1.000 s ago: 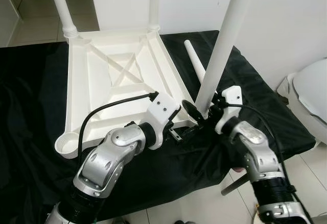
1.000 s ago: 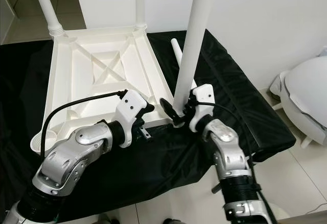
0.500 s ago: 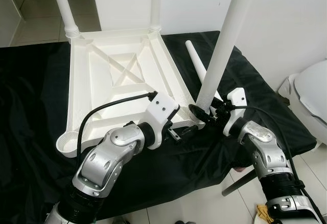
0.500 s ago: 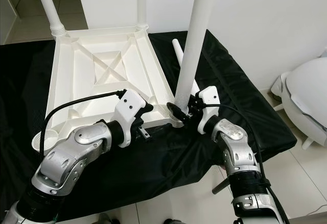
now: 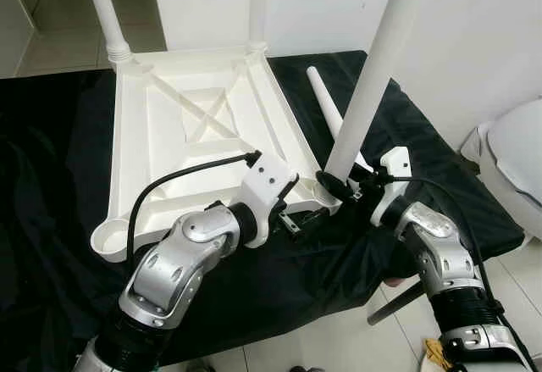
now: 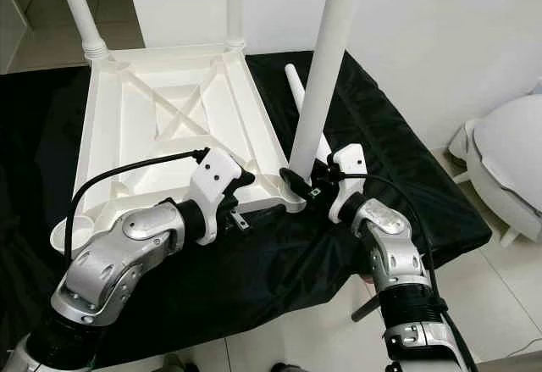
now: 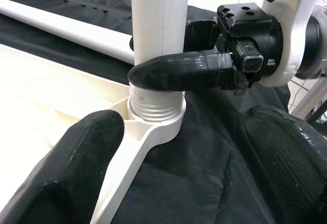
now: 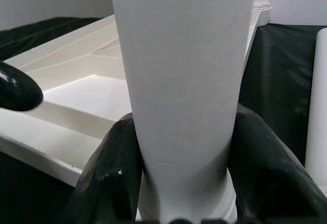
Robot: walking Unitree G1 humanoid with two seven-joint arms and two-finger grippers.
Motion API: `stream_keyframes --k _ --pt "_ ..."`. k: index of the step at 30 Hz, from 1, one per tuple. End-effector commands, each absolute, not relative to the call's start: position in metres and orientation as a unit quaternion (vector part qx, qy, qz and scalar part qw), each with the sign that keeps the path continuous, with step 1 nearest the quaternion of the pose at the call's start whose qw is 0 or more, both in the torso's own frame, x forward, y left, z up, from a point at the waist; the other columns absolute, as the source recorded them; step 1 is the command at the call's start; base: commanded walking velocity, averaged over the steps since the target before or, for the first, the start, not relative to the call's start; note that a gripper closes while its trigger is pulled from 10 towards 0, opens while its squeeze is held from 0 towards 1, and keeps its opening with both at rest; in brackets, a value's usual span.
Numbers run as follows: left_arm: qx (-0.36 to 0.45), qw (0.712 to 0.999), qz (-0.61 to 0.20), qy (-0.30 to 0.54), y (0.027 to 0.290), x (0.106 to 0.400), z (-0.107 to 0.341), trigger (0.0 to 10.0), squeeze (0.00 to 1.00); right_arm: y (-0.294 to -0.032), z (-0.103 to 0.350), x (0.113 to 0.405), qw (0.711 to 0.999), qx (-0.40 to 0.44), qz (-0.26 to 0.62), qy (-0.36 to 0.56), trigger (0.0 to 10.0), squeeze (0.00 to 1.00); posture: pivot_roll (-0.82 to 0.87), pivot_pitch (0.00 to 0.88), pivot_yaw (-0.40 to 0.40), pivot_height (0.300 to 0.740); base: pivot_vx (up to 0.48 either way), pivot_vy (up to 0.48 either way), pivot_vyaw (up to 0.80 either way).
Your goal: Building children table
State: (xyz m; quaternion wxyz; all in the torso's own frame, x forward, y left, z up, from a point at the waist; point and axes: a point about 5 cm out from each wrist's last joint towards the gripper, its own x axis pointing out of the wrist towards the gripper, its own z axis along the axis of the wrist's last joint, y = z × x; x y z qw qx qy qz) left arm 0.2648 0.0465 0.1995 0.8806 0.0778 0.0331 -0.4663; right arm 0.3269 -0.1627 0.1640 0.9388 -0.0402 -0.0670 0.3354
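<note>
A humanoid robot fits the third leg (image 5: 366,92) to an upturned white children's table (image 5: 199,126) lying on a black cloth (image 5: 423,160), its right gripper (image 6: 306,187) closed around the base of the leg where the threaded end sits in the near right corner socket (image 7: 156,113). Compared with a second ago, the right wrist has swung outward around the leg while the fingers keep their hold, and the leg has stayed upright in the same socket, a change that reads as a twisting stroke to screw it home rather than a lift or a shift. The left wrist view shows several rings of thread above the socket rim, so the leg is judged not yet fully seated. The left gripper (image 5: 306,218) hovers just beside that corner with its fingers (image 7: 76,157) spread apart, holding nothing and touching the table edge at most lightly. Two legs (image 5: 106,12) already stand at the far corners, a fourth leg (image 5: 326,109) lies loose on the cloth to the right of the table, and the near left socket (image 5: 110,241) is still empty. More turns probably remain before the last leg is picked up.
</note>
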Motion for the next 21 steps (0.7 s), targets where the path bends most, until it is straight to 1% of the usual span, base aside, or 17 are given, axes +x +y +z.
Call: stream_keyframes --k 1,7,9,10,13,16,18,21 --pt "0.077 0.878 -0.47 0.039 0.046 0.263 0.198 10.0 0.0 -0.159 0.167 0.326 0.942 -0.022 0.325 -0.075 10.0 0.0 -0.02 0.103 -0.008 0.74 0.0 0.0 0.0" --pt "0.076 0.878 -0.47 0.039 0.046 0.263 0.198 10.0 0.0 -0.153 0.167 0.325 0.949 -0.019 0.307 -0.075 10.0 0.0 -0.02 0.103 -0.008 0.74 0.0 0.0 0.0" --pt "0.076 0.878 -0.47 0.041 0.046 0.262 0.197 10.0 0.0 -0.143 0.166 0.324 0.961 -0.011 0.266 -0.078 10.0 0.0 -0.02 0.106 -0.006 0.74 0.0 0.0 0.0" --pt "0.076 0.878 -0.47 0.041 0.046 0.262 0.197 10.0 0.0 -0.143 0.166 0.324 0.961 -0.011 0.266 -0.078 10.0 0.0 -0.02 0.106 -0.006 0.74 0.0 0.0 0.0" --pt "0.076 0.878 -0.47 0.042 0.047 0.262 0.197 10.0 0.0 -0.134 0.167 0.322 0.974 0.008 0.211 -0.079 10.0 0.0 -0.01 0.106 -0.003 0.74 0.0 0.0 0.0" --pt "0.076 0.878 -0.47 0.043 0.047 0.262 0.197 10.0 0.0 -0.133 0.167 0.322 0.977 0.013 0.199 -0.078 10.0 0.0 -0.01 0.106 -0.003 0.74 0.0 0.0 0.0" --pt "0.076 0.878 -0.471 0.044 0.047 0.262 0.196 10.0 0.0 -0.128 0.169 0.321 0.984 0.016 0.158 -0.078 10.0 0.0 -0.02 0.105 0.0 0.74 0.0 0.0 0.0" --pt "0.076 0.877 -0.472 0.044 0.047 0.262 0.197 10.0 0.0 -0.122 0.169 0.32 0.995 0.022 0.071 -0.073 10.0 0.0 -0.02 0.105 0.001 0.74 0.0 0.0 0.0"
